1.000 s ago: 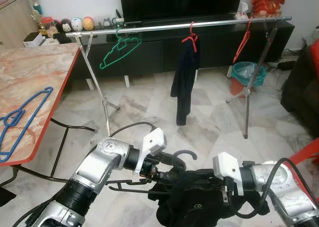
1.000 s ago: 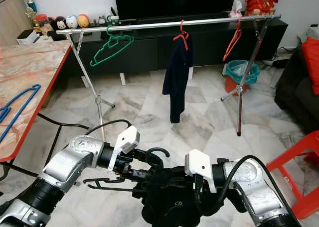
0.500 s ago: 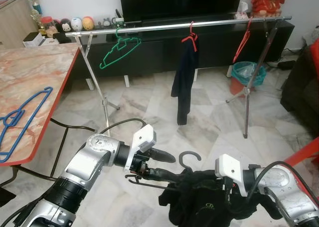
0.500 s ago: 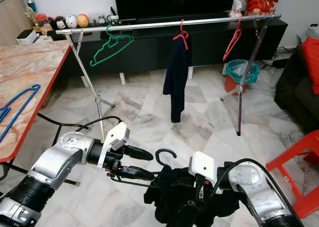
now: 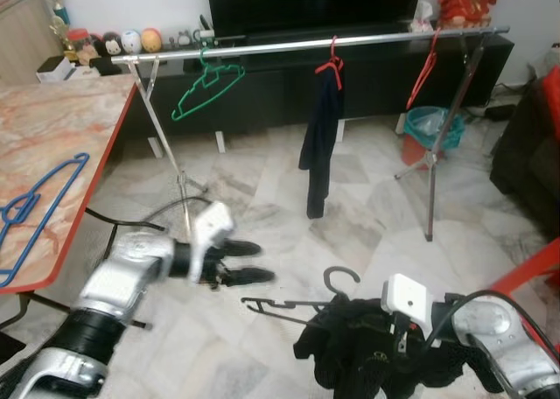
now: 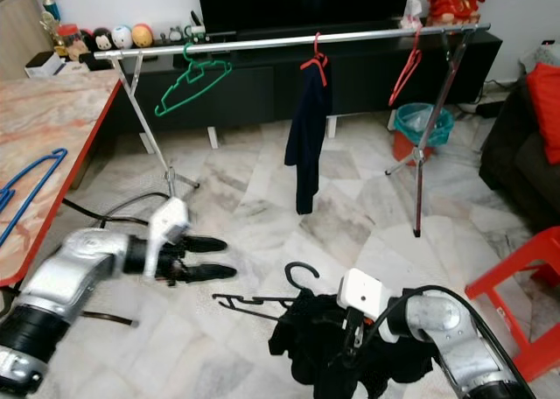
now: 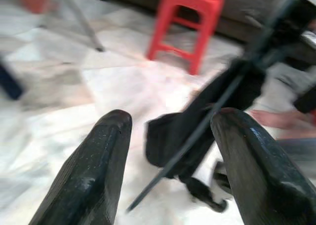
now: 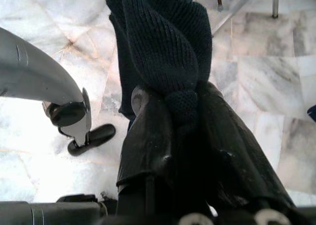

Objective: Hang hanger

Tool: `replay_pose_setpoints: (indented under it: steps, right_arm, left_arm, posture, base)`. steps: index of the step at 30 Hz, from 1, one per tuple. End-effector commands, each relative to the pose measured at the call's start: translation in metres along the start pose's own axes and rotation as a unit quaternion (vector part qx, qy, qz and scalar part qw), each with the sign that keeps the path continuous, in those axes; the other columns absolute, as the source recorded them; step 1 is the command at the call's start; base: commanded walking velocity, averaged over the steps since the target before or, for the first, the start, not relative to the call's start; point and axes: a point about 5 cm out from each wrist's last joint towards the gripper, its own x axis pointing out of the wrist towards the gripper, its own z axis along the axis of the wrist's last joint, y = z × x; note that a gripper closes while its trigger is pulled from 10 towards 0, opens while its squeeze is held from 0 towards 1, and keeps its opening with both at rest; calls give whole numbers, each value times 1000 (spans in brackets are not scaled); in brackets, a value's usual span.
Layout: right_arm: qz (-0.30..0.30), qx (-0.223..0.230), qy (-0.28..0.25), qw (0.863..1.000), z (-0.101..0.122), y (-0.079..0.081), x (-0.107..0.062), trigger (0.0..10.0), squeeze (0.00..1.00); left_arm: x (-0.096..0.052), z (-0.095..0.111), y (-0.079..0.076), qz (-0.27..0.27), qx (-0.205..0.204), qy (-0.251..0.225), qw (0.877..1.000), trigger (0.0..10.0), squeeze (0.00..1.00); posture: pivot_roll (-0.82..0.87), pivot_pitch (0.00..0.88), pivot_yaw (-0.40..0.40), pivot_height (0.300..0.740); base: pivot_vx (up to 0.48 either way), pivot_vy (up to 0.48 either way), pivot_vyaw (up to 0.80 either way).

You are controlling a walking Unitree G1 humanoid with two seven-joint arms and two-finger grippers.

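Ahead across the marble floor (image 5: 367, 198), a long silver clothes rail (image 5: 315, 45) bearing a green hanger (image 5: 206, 86), a dark garment on a red hanger (image 5: 319, 141) and a bare red hanger (image 5: 425, 66). Behind its right leg, a teal bin (image 5: 435, 129). At the tabletop's near edge, a blue hanger (image 5: 39, 213). Low at right, right pincer (image 8: 182, 131) clamped on a black garment (image 5: 376, 351) draped on the black hanger (image 5: 302, 304). Left pincer (image 5: 249, 263) spread wide, empty, apart from it.

Head stereo eyes look down-forward, sharing the clothes rail (image 5: 315, 45); wrist cameras peer close along black fingers (image 7: 89, 175).
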Motion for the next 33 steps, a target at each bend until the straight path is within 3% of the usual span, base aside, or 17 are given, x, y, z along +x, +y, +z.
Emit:
replay_pose_setpoints:
  steps: [1,2,3,6,9,10,11,12,15,19,23,26,29,33]
  right_arm:
    - [-19,-12,1,1000,1,-4,-3,0,0]
    - [-31,-10,9,999,-2,-6,-3,0,0]
    - [-31,-10,9,999,-2,-6,-3,0,0]
    - [-48,-8,22,999,-7,-8,-3,0,0]
    - [-80,-7,28,996,-8,-14,-5,0,0]
    - [-80,-7,28,996,-8,-14,-5,0,0]
    - [-97,-2,32,995,-8,-18,-6,4667,0]
    - [-112,6,36,993,-9,-22,-8,10000,0]
    - [-154,3,50,987,-10,-33,-15,10000,0]
    - [-205,-4,42,978,-5,-45,-21,10000,0]
    - [-227,4,32,973,-2,-50,-21,10000,0]
    - [-213,12,18,977,0,-46,-18,10000,0]
    - [-176,21,-31,984,11,-37,-15,10000,0]
    - [-116,19,-65,991,21,-24,-13,10000,0]
  left_arm:
    - [-7,-1,10,53,7,-3,999,10000,0]
    - [-9,-3,22,117,0,-12,993,10000,0]
    - [-9,-3,22,117,0,-12,993,10000,0]
    - [-13,-16,42,249,-24,-6,968,10000,0]
    - [-12,-25,47,312,-44,-2,949,10000,0]
    - [-12,-25,47,312,-44,-2,949,10000,0]
    - [-11,-29,49,332,-51,3,942,10000,0]
    - [-9,-34,50,355,-69,4,932,10000,0]
    - [-6,-50,51,418,-85,38,904,10000,0]
    - [1,-57,50,451,-67,59,888,10000,0]
    - [7,-73,45,466,-95,97,874,10000,0]
    - [16,-82,38,436,-95,122,887,10000,0]
    - [32,-91,23,362,-100,138,916,10000,0]
    - [38,-96,17,343,-104,145,922,10000,0]
  posture:
    - [-31,0,59,740]
    - [-28,0,59,740]
    - [-28,0,59,740]
    - [-29,0,59,740]
    - [-31,0,60,740]
    - [-31,0,60,740]
    - [-34,0,61,740]
    - [-36,0,63,740]
    - [-39,0,62,740]
    - [-43,0,66,740]
    - [-48,0,70,740]
    - [-51,0,71,740]
    - [-53,0,72,740]
    - [-56,0,72,740]
  base:
    - [0,0,0]
    - [0,0,0]
    - [0,0,0]
    - [0,0,0]
    - [0,0,0]
    - [0,0,0]
    - [0,0,0]
    - [0,0,0]
    - [0,0,0]
    - [0,0,0]
    - [0,0,0]
    - [0,0,0]
    - [0,0,0]
    - [0,0,0]
